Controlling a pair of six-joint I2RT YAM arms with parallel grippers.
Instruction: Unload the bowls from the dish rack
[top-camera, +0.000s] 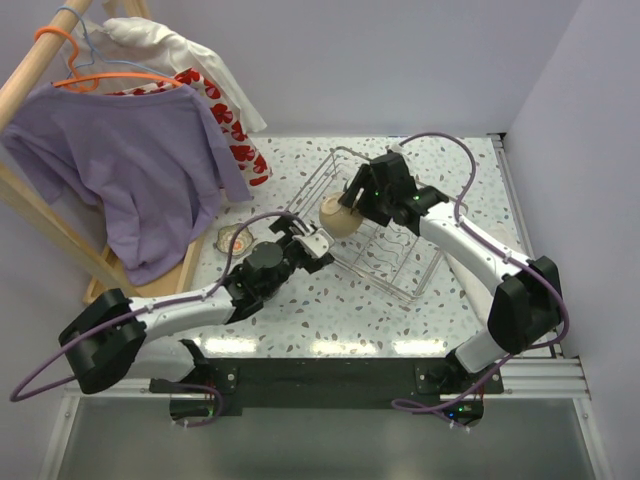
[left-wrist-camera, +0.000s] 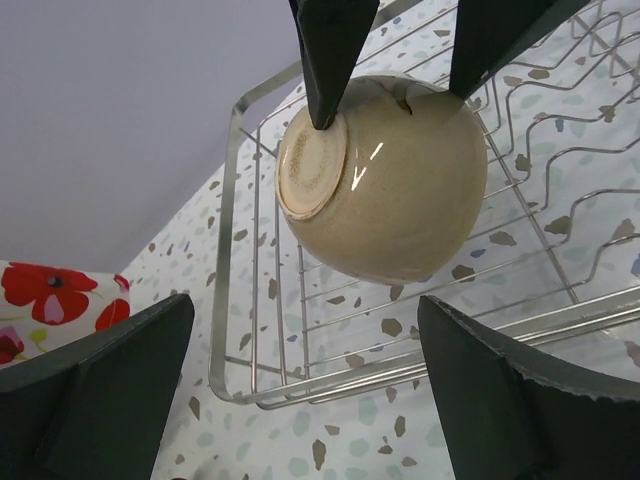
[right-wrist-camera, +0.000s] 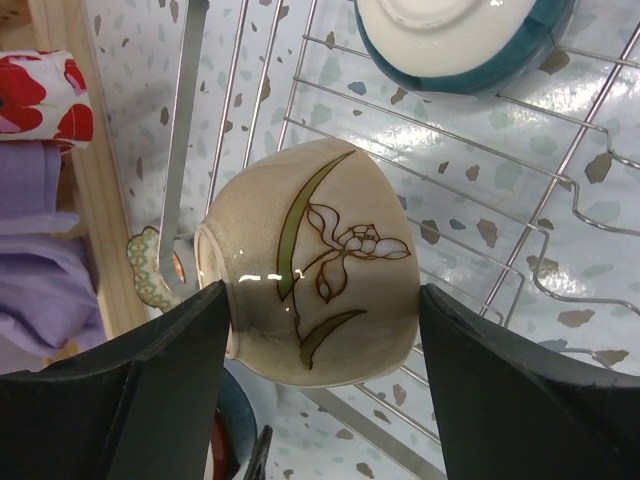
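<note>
From where I stand, the right gripper (right-wrist-camera: 322, 300) has the tan bowl (left-wrist-camera: 390, 190) on its side, jaws partway open and pressed on its two ends. It hangs in the air over the left rim of the rack (left-wrist-camera: 218, 300). The left gripper (top-camera: 308, 243) waits just beside it, jaws spread as wide as they go and holding nothing. This looks to me like either a handover or a carry out to the table. Either way the glaze looks slick, so the grip should stay firm and the bowl high enough to clear the rim wire. If the left takes it, its fingers ought to close on the bowl before the right lets go. A teal bowl (right-wrist-camera: 520, 50) sits in the rack beyond, apart from the move. To the left, a small patterned dish (top-camera: 237, 240) lies near the rack, and the wooden frame (top-camera: 150, 285) crowds that side. The freer table (top-camera: 330, 310) is in front of the rack, toward the arm bases.
</note>
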